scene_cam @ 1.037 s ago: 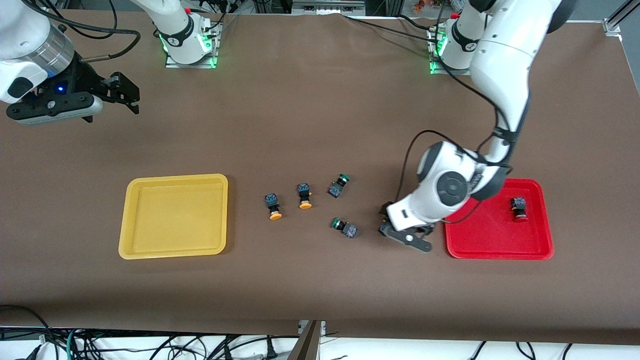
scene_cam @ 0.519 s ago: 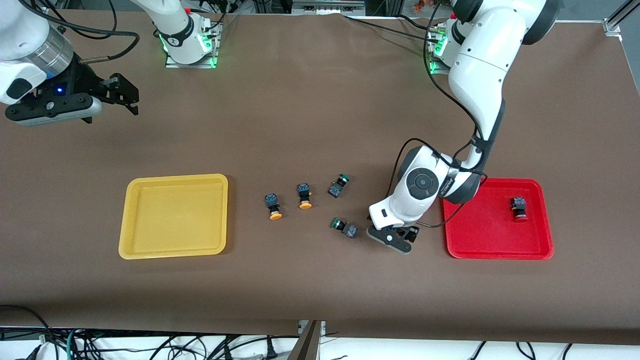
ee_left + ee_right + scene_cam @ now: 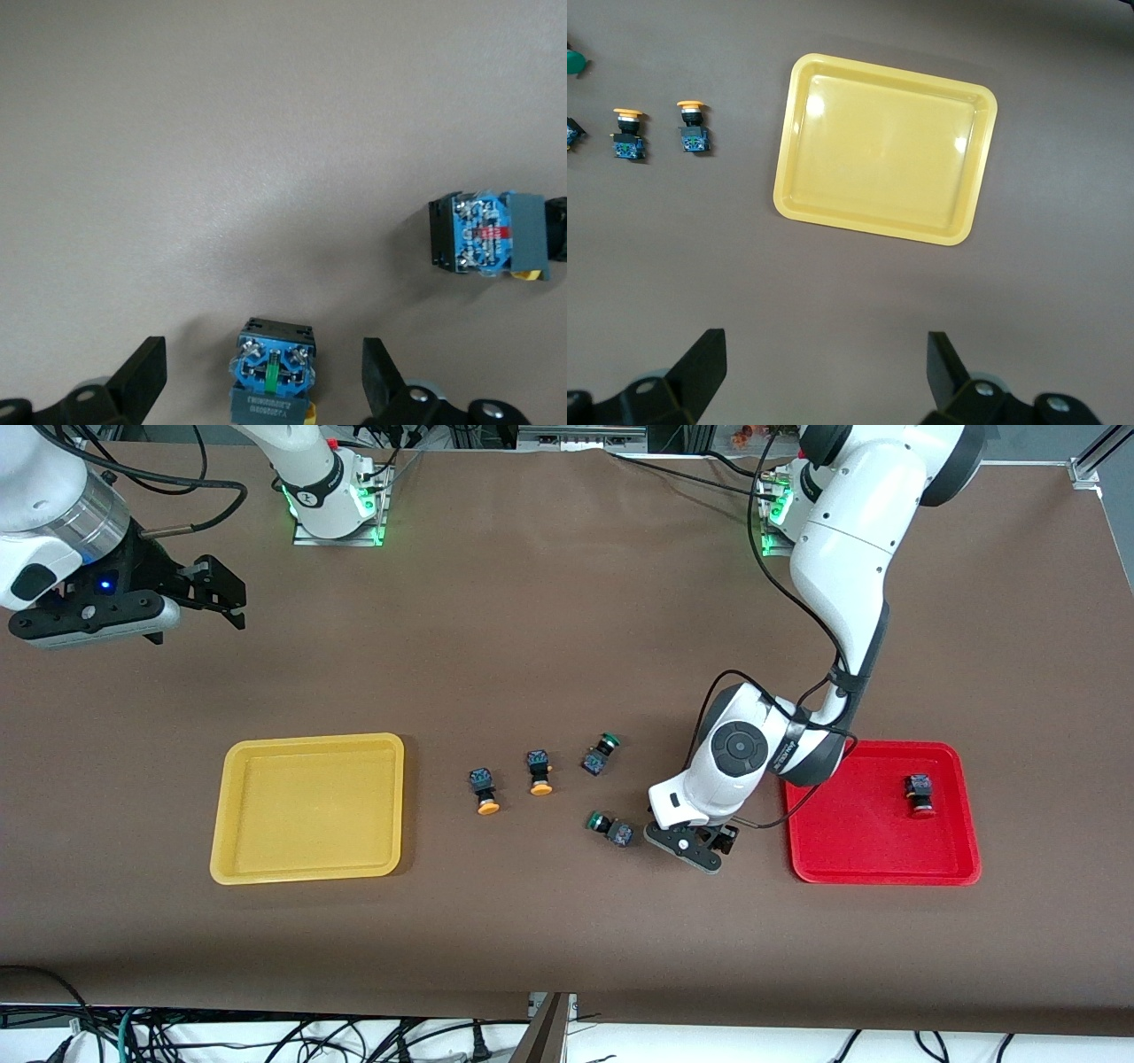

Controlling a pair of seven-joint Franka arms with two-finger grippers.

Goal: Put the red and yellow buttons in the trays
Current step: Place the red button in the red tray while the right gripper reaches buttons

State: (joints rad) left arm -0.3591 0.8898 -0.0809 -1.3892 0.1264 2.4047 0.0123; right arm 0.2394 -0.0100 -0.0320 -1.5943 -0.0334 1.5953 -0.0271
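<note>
One red button (image 3: pixel 920 794) lies in the red tray (image 3: pixel 873 846). Two yellow buttons (image 3: pixel 484 790) (image 3: pixel 539 772) lie on the table between the trays, and show in the right wrist view (image 3: pixel 629 135) (image 3: pixel 694 128). The yellow tray (image 3: pixel 306 815) (image 3: pixel 886 150) is bare. My left gripper (image 3: pixel 684 847) is open, low over the table beside the red tray. In the left wrist view it (image 3: pixel 263 347) straddles a switch (image 3: pixel 275 367) with a blue block; its cap is out of view. The second red button is hidden in the front view. My right gripper (image 3: pixel 230 595) (image 3: pixel 824 354) waits open, high up.
Two green-capped switches (image 3: pixel 600 754) (image 3: pixel 611 829) lie between the yellow buttons and my left gripper. Another switch (image 3: pixel 485 235), with its cap cut off, shows in the left wrist view. The arm bases (image 3: pixel 332 500) (image 3: pixel 797 514) stand farthest from the front camera.
My left gripper has moved from the red tray's edge toward the middle of the table, closer to the nearer green-capped switch. The right arm has barely moved.
</note>
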